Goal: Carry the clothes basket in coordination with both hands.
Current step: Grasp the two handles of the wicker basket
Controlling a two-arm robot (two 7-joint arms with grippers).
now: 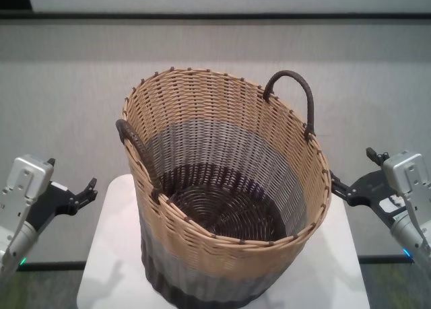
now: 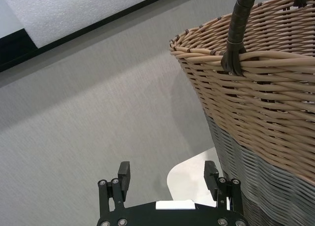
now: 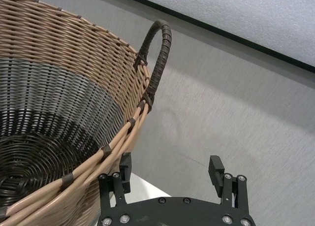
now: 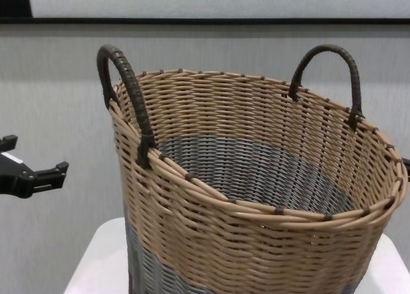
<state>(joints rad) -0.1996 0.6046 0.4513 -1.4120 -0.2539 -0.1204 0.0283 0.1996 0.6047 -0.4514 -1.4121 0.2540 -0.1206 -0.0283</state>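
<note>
The clothes basket point(image 1: 202, 255) stands upright on a small white table point(image 1: 111, 255), tan above and grey below, and it holds nothing. One dark handle point(image 1: 138, 151) rises on its left rim, the other point(image 1: 296, 93) on its far right rim. My left gripper point(image 1: 71, 176) hovers open to the left of the basket, apart from it. My right gripper point(image 1: 353, 169) is open just off the right rim. In the left wrist view the left gripper point(image 2: 167, 173) faces the grey room wall, past the basket. The right gripper point(image 3: 171, 164) has the rim point(image 3: 118, 137) beside one finger.
A grey wall with a dark strip runs behind the table. The white table's rounded edge point(image 2: 189, 174) shows below the left gripper. Open air lies to both sides of the basket point(image 4: 256, 243).
</note>
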